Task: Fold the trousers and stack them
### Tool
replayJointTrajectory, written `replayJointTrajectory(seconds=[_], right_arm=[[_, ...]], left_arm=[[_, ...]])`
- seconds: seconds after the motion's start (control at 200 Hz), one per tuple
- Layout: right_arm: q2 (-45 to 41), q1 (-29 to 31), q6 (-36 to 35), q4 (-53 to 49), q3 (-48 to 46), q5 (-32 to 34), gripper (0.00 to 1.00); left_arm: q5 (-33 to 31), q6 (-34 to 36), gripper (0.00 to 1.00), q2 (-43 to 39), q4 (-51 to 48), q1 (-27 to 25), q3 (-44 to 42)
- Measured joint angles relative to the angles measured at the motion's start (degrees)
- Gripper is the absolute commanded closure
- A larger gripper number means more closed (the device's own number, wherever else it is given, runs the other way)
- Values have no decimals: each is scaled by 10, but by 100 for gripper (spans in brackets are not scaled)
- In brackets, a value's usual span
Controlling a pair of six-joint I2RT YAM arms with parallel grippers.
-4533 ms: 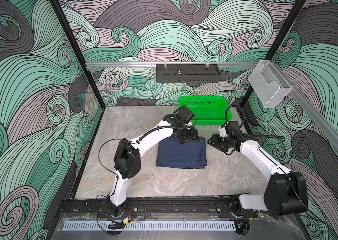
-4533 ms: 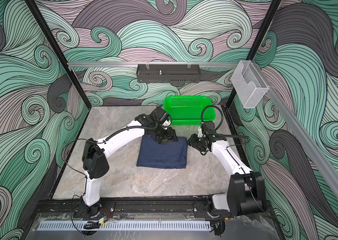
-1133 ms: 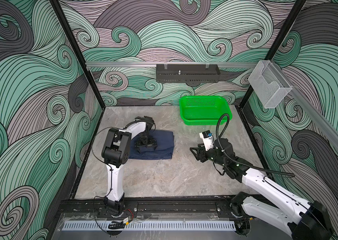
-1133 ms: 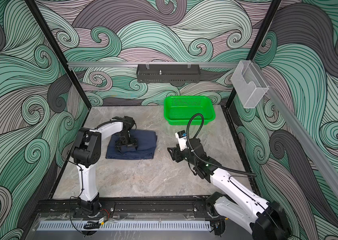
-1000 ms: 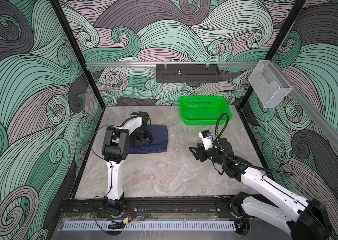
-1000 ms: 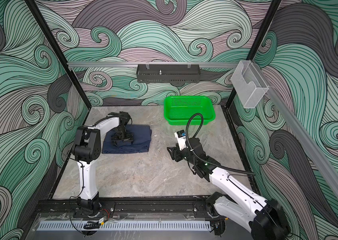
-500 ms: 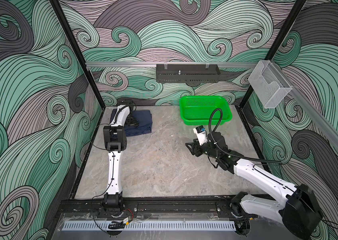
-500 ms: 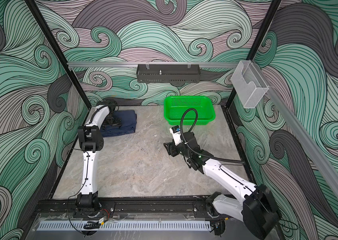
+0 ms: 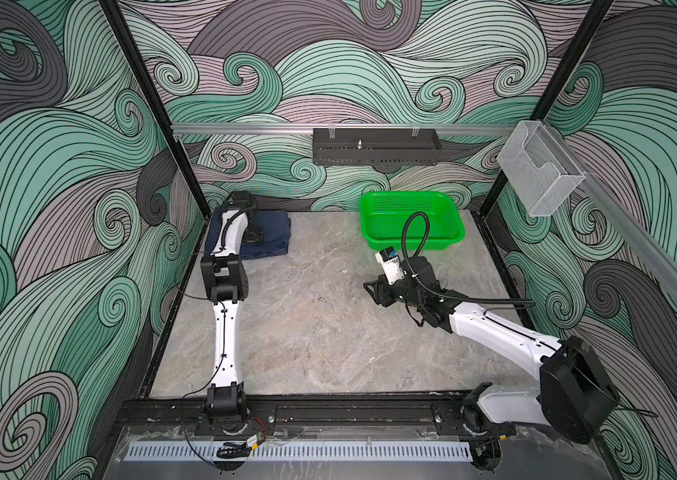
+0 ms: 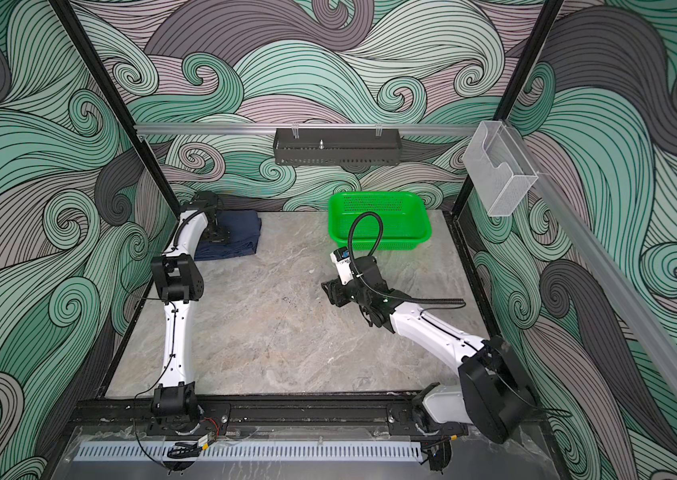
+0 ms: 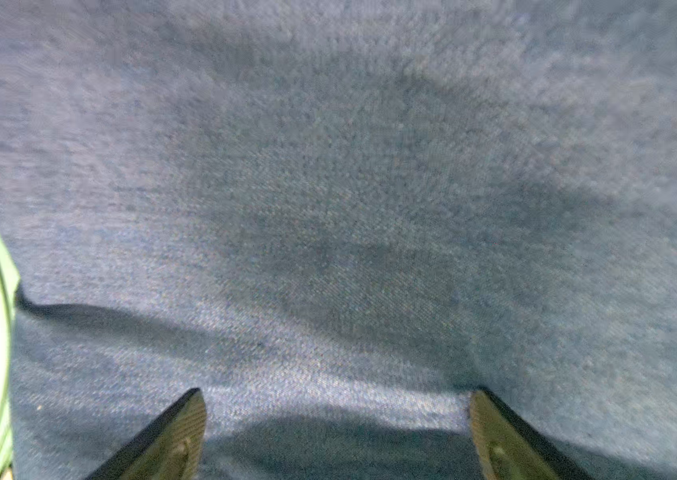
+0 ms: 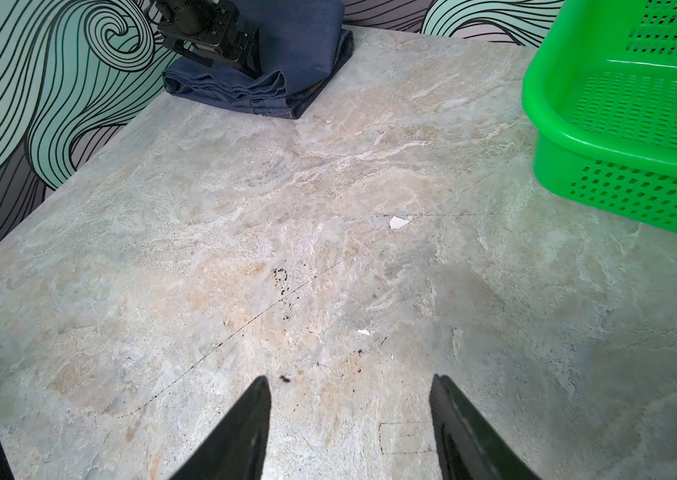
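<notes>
The trousers (image 9: 276, 235) (image 10: 247, 237) are a folded dark blue denim bundle in the table's far left corner, against the walls. My left gripper (image 9: 254, 237) (image 10: 218, 235) rests on top of them, open. In the left wrist view the fingertips (image 11: 191, 415) stand wide apart on the denim (image 11: 328, 208), with a low ridge of cloth between them. My right gripper (image 9: 371, 289) (image 10: 328, 291) hovers open over bare table right of centre, far from the trousers (image 12: 299, 45). Nothing lies between its fingers (image 12: 253, 415).
A green mesh basket (image 9: 416, 243) (image 10: 378, 243) (image 12: 619, 174) stands at the back right, just beyond my right gripper. A black tray (image 9: 374, 147) and a clear box (image 9: 536, 178) hang on the walls. Small white flecks (image 12: 398, 222) lie on the marble table (image 9: 307, 324).
My left arm has stretched out and slid the folded trousers from the middle of the table into the far left corner. My right gripper has moved a little to the left.
</notes>
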Motion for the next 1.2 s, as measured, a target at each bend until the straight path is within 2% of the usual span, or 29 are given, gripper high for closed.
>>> replayJointTrajectory(seconds=[0.23,0.335,0.455,0.555,0.71,0.821,0.916,1.021,1.201], right_arm=[[5,0,-7,2,5,3,38],[0,0,-18,-2,6,16,37],[-23,-7,-31,-7,6,35,37],[-54,-34,-34,-1,0,49,37],[-95,-109,-33,26,-36,74,37],[-122,-160,-34,45,-71,103,34],[-147,-188,-37,62,-101,151,30],[-166,-213,-43,89,-129,205,25],[-189,-247,-45,139,-194,270,14]], left_arm=[[-5,24,1,-3,29,7,-3],[-4,19,1,-47,52,7,-62],[6,0,1,-167,94,7,-193],[25,-24,1,-323,155,7,-327],[35,-54,1,-616,332,7,-589],[31,-71,1,-761,436,8,-754],[17,-94,1,-819,482,11,-862],[2,-128,1,-839,510,14,-957],[-11,-191,1,-866,530,14,-1055]])
